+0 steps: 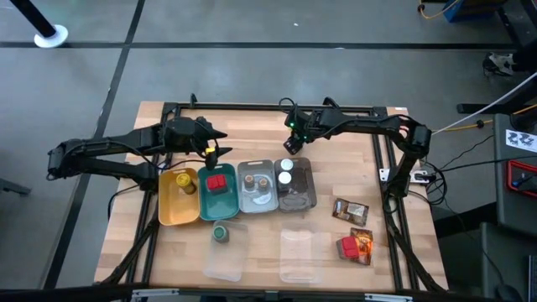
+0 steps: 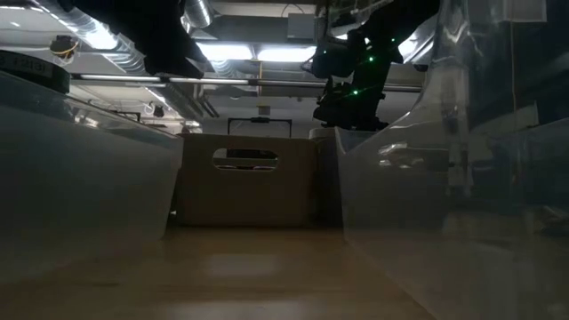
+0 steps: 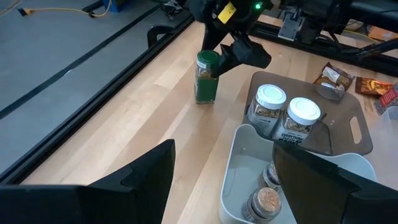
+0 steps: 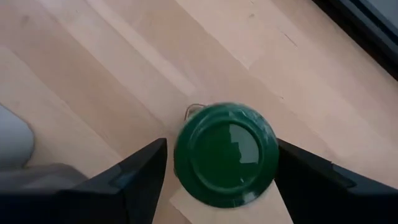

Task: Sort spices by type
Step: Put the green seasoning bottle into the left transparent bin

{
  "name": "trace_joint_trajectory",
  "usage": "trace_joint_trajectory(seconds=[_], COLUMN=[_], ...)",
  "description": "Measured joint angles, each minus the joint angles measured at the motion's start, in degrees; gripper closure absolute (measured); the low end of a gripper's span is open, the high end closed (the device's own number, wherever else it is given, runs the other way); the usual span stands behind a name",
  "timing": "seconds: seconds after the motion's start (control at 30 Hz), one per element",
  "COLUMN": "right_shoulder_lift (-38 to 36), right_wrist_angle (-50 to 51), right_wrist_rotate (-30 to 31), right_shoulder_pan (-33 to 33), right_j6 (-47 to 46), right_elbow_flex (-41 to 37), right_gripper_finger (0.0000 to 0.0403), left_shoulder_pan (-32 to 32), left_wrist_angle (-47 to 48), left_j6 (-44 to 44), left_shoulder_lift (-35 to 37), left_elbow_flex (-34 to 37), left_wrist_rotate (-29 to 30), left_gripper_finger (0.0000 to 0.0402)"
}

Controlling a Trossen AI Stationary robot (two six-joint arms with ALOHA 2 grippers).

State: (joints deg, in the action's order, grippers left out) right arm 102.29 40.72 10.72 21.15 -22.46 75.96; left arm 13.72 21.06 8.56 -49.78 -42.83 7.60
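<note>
In the right wrist view, my right gripper (image 4: 221, 149) is open and comes from above at a green-capped jar (image 4: 225, 154), one finger on each side of its cap. The left wrist view shows this jar (image 3: 206, 78) upright on the bare wood near the table's far edge, beyond the trays. My left gripper (image 3: 224, 152) is open and holds nothing, hovering above the far ends of the trays (image 1: 214, 149). Two white-capped jars (image 3: 283, 112) stand in the dark grey tray (image 1: 295, 200). Brown-capped jars (image 3: 266, 199) sit in the light grey tray (image 1: 257, 201). A red box (image 1: 218, 183) lies in the teal tray. My right gripper has its fingers (image 4: 140, 180) level with the green cap (image 4: 186, 155), pointing down from above. Whether they touch the cap I cannot tell; a thin gap shows on one side. The jar stands upright on the table.
A yellow tray (image 1: 172, 210) holds a jar. Another green-capped jar (image 1: 220, 233) stands near the table's front. Two clear bins stand at the near edge. Pouches (image 1: 350, 210) and a red box (image 1: 348, 246) lie on the table's right side.
</note>
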Motion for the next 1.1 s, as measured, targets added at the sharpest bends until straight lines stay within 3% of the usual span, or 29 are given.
trace_joint_trajectory(seconds=[0.1, 0.3, 0.9, 1.1], right_shoulder_lift=[1.1, 2.4, 2.6, 2.6], right_wrist_angle=[-0.3, -1.9, -9.0, -13.2], right_wrist_rotate=[-0.1, -1.1, -8.0, -15.1], right_shoulder_pan=[0.1, 0.7, 1.0, 1.0], right_j6=[0.0, 0.2, 2.3, 3.7], right_elbow_flex=[0.0, 0.0, 5.7, 9.7], right_gripper_finger=[0.0137, 0.0197, 0.0197, 0.0191], left_shoulder_pan=[0.0, -0.1, -0.2, -0.2], left_wrist_angle=[0.6, 1.1, 0.9, 0.7], left_j6=[0.0, 0.0, -5.2, -7.4], left_shoulder_lift=[0.0, 0.0, 0.0, 0.0], left_elbow_flex=[0.0, 0.0, 0.0, 0.0], left_wrist_rotate=[0.0, 0.0, 0.0, 0.0], left_gripper_finger=[0.0147, 0.0147, 0.0147, 0.0147])
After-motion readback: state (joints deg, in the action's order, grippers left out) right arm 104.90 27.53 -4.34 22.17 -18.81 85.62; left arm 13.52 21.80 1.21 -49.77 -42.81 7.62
